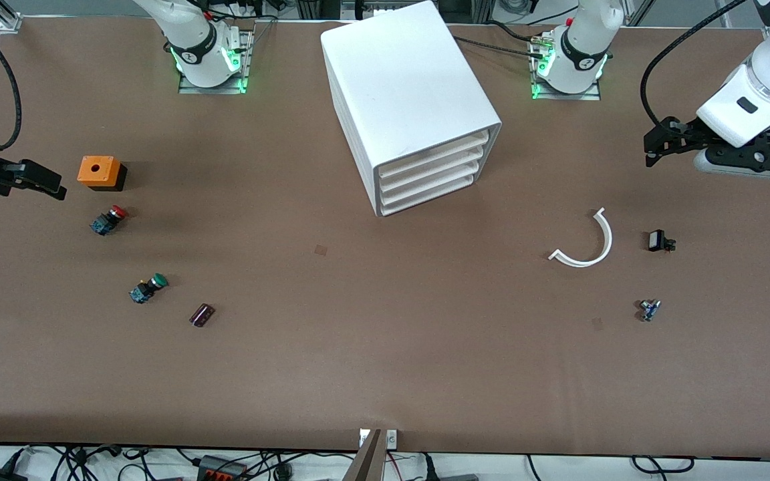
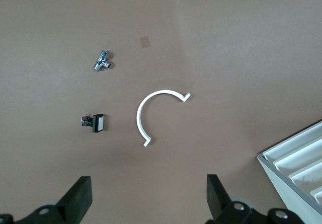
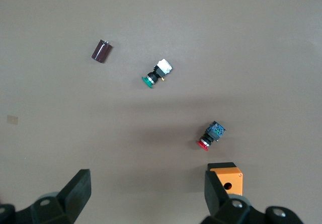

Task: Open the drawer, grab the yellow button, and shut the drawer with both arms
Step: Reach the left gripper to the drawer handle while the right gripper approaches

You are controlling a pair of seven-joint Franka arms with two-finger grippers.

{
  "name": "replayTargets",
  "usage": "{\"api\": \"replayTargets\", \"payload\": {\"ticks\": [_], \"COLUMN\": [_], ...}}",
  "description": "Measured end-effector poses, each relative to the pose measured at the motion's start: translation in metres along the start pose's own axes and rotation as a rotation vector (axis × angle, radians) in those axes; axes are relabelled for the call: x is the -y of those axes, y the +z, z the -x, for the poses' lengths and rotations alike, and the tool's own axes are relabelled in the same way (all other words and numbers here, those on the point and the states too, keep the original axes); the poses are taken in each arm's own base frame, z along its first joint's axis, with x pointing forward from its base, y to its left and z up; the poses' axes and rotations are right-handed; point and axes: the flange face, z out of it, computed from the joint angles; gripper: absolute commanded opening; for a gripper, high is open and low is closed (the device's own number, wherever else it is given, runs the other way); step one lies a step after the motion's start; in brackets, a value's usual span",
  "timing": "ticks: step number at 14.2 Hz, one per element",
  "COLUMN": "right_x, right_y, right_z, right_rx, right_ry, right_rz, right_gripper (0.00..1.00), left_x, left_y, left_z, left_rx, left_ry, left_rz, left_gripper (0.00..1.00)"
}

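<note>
The white cabinet point(image 1: 402, 87) stands at the middle of the table near the robots' bases, with all four drawers pushed in. The uppermost drawer point(image 1: 433, 155) is shut. The yellow-orange button is in view. My left gripper point(image 1: 656, 145) is open and empty, up over the table at the left arm's end; its wrist view point(image 2: 147, 199) shows bare table between the fingers and a corner of the cabinet point(image 2: 297, 166). My right gripper point(image 1: 44, 182) is open and empty over the right arm's end, beside the yellow-orange button point(image 1: 99, 172); its wrist view point(image 3: 146, 196) shows the button and three small objects on the table.
A red-capped button point(image 1: 107, 220), a green-capped button point(image 1: 148, 288) and a dark cylinder point(image 1: 202, 315) lie toward the right arm's end. A white curved strip point(image 1: 589, 244), a small black part point(image 1: 659, 241) and a metal fitting point(image 1: 650, 309) lie toward the left arm's end.
</note>
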Motion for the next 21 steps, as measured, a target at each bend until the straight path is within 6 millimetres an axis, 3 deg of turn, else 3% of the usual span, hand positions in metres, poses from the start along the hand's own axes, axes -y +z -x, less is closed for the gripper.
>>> {"api": "replayTargets", "payload": {"ticks": [8, 10, 15, 19, 21], "right_x": [0.001, 0.012, 0.086, 0.121, 0.148], "right_y": [0.002, 0.007, 0.024, 0.030, 0.035], "right_z": [0.000, -0.001, -0.006, -0.007, -0.009], "right_rx": [0.005, 0.012, 0.028, 0.023, 0.003], "right_ry": [-0.002, -0.021, -0.127, -0.163, -0.199], "right_rz": [0.000, 0.000, -0.034, -0.100, -0.115], "right_gripper": [1.00, 1.00, 1.00, 1.00, 1.00], "left_x": [0.000, 0.000, -0.009, -0.040, -0.056], "left_y": [0.000, 0.000, 0.015, 0.048, 0.066], "left_z": [0.000, 0.000, 0.004, 0.003, -0.005], "left_rx": [0.000, 0.000, 0.106, 0.314, 0.363], "left_ry": [0.000, 0.000, 0.008, 0.040, 0.084], "left_rz": [0.000, 0.000, 0.048, 0.237, 0.372], "left_gripper": [1.00, 1.00, 1.00, 1.00, 1.00]}}
